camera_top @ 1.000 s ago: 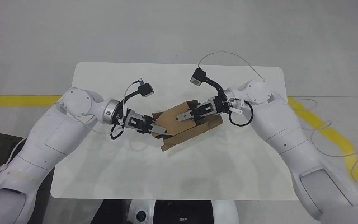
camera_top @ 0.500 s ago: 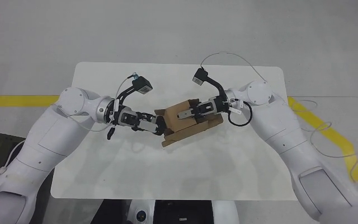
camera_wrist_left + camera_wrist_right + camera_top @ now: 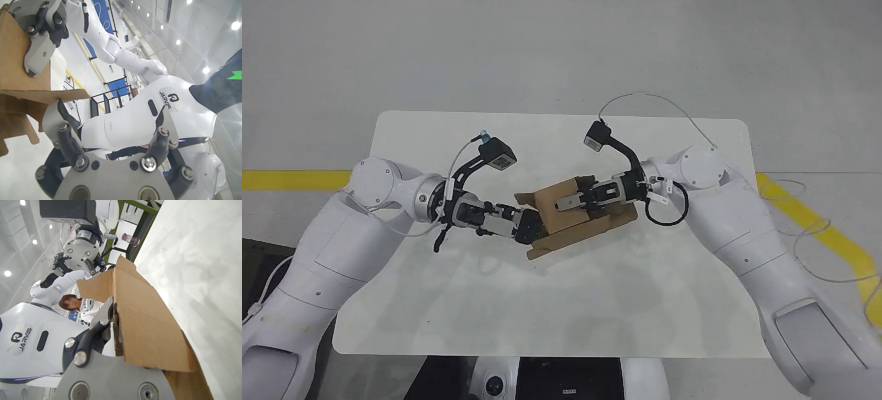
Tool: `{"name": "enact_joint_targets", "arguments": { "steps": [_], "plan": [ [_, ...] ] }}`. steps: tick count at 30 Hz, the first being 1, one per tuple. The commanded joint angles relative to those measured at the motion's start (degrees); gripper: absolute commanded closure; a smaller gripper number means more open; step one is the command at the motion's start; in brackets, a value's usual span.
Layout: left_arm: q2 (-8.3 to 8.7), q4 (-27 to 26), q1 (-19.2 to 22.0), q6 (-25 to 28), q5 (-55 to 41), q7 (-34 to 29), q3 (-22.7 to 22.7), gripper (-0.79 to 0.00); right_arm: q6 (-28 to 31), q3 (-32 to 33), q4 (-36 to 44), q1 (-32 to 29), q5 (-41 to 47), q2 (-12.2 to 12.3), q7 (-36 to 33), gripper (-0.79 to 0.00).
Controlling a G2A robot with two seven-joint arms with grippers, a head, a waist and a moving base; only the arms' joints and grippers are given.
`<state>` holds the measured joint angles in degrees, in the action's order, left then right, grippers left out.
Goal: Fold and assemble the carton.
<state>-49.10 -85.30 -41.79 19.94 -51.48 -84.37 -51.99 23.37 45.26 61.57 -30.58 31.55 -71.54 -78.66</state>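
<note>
Left gripper [image 3: 110, 108]: fingers spread wide, nothing between them; one fingertip [image 3: 61, 108] touches a flap edge of the carton [image 3: 17, 108].
Right gripper [image 3: 113, 307]: clamped on a carton wall, facing the left gripper.
Carton: brown cardboard, part-folded, between both grippers.
Table [image 3: 662, 300]: white, beneath the carton.

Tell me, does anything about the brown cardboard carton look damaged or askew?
The brown cardboard carton sits at a slant to the white table's edges, half folded. Its edge beside the right claw looks ragged.
</note>
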Motion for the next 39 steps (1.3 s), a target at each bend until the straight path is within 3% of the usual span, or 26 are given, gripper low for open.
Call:
{"name": "enact_joint_targets", "arguments": {
  "steps": [1, 15, 26, 39],
  "plan": [
    [-0.40, 0.5, 0.1, 0.0, 0.1, 0.0, -0.2, -0.785, -0.1, 0.1, 0.4, -0.1, -0.3, 0.0, 0.2, 0.000],
    [-2.53, 1.5, 0.7, 1.3, 2.6, 1.3, -1.6, -0.785, -0.8, 0.7, 2.8, -1.1, -2.2, -0.2, 1.0, 0.000],
    [-2.75, -0.8, 0.5, 3.3, 9.4, 3.3, -1.8, -0.785, -0.9, 2.1, 3.8, -1.6, -3.5, 0.0, 1.8, 0.000],
    [-2.11, 1.7, -0.6, 4.1, 9.2, 4.2, -4.4, -0.785, -4.3, 12.1, 12.7, -8.5, -8.6, 3.6, 6.7, 0.000]
  ]
}}
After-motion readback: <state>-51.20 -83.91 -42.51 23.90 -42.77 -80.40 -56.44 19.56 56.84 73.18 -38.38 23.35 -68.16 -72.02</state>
